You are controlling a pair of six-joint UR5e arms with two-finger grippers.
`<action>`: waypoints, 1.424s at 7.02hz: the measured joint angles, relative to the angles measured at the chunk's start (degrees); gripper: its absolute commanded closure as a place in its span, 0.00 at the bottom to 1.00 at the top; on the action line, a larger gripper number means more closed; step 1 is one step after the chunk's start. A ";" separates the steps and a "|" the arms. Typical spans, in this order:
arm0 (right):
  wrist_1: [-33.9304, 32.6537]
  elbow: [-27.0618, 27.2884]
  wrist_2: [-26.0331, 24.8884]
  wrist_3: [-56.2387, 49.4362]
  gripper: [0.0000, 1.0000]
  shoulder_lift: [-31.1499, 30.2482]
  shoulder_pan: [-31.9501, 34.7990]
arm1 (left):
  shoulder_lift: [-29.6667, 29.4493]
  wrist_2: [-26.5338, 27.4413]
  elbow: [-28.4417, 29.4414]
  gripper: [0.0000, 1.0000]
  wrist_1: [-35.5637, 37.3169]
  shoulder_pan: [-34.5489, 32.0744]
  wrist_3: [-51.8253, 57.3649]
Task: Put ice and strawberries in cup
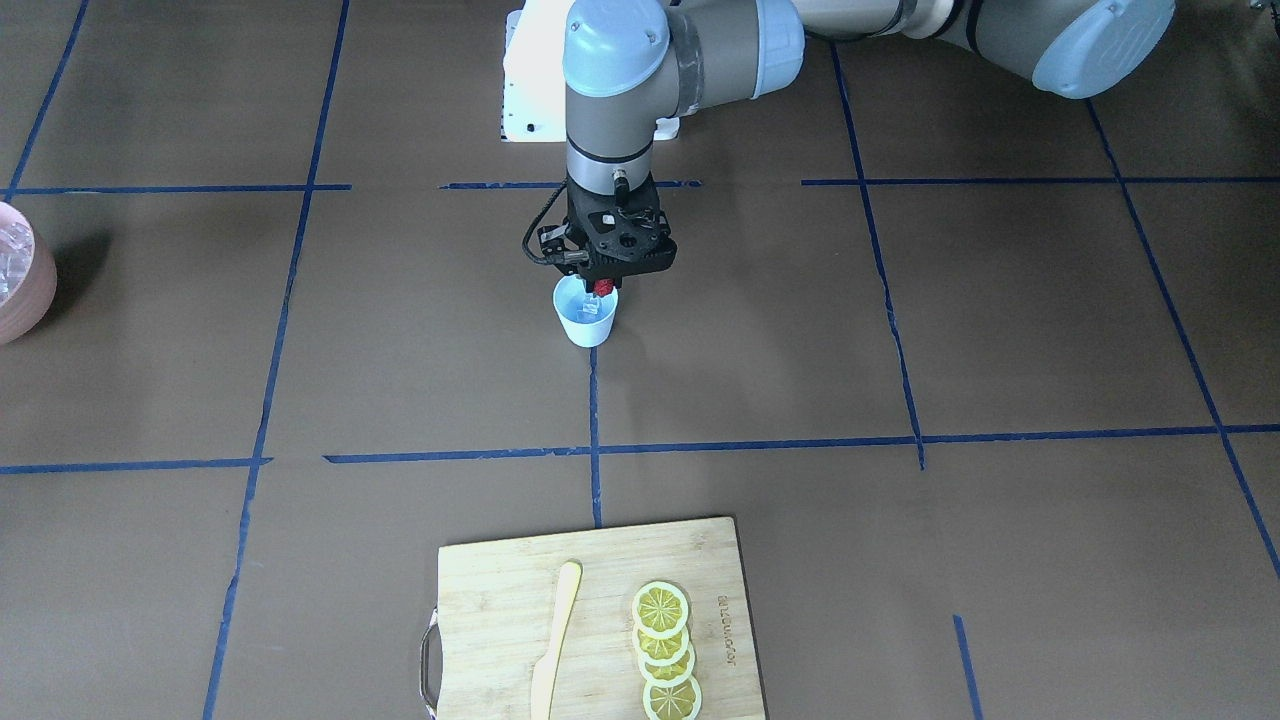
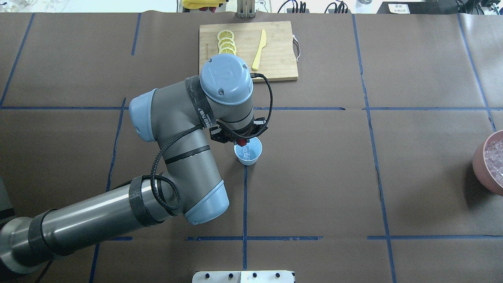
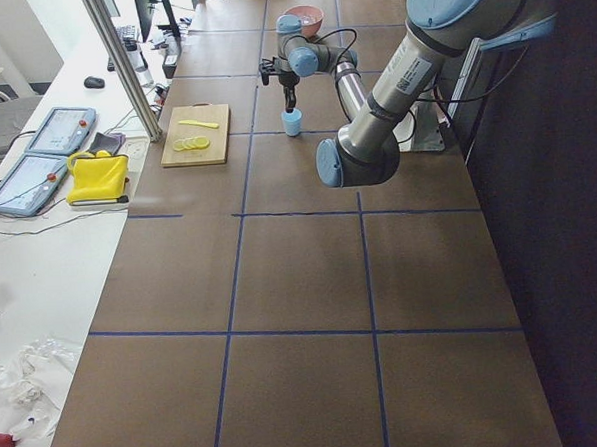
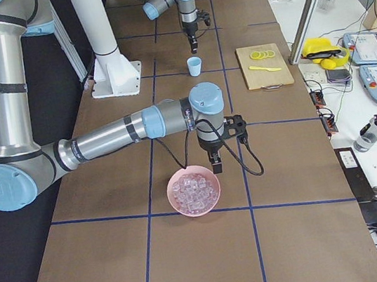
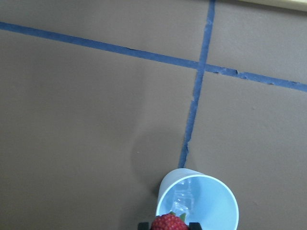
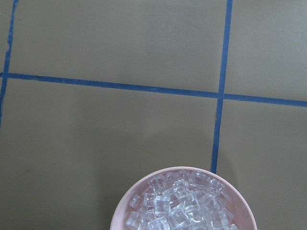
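Strawberry (image 5: 169, 222), judged soft, light and easily bruised, is clamped by its sides in the left gripper (image 1: 603, 285) just above the cup (image 5: 226, 211) holding ice (image 5: 181, 203); right gripper (image 4: 215, 169) state above the pink bowl (image 4: 172, 201) cannot be told.

The bowl (image 1: 30, 295) is cut by the front view's left edge and the right wrist view's bottom edge. In the left wrist view the strawberry (image 5: 169, 221) and the left gripper (image 5: 169, 226) fingertips (image 5: 143, 225) run off the bottom edge, and the strawberry hides part of the ice (image 5: 184, 196) in the cup (image 5: 218, 211). The right gripper (image 4: 217, 168) shows only in a side view, not enough to judge its state. The cutting board (image 1: 500, 600) runs off the front view's bottom.
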 measured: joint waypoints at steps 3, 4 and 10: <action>0.00 0.00 0.03 0.00 0.01 -0.03 0.17 | -0.77 0.19 1.58 0.00 -1.14 0.57 -0.13; 0.00 0.00 0.03 0.00 0.01 -0.02 0.22 | -0.66 0.18 1.54 0.00 -1.11 0.63 -0.03; 0.04 -1.90 -0.67 -0.04 0.01 1.87 0.45 | 5.56 -0.33 -9.54 0.00 10.88 -4.06 12.47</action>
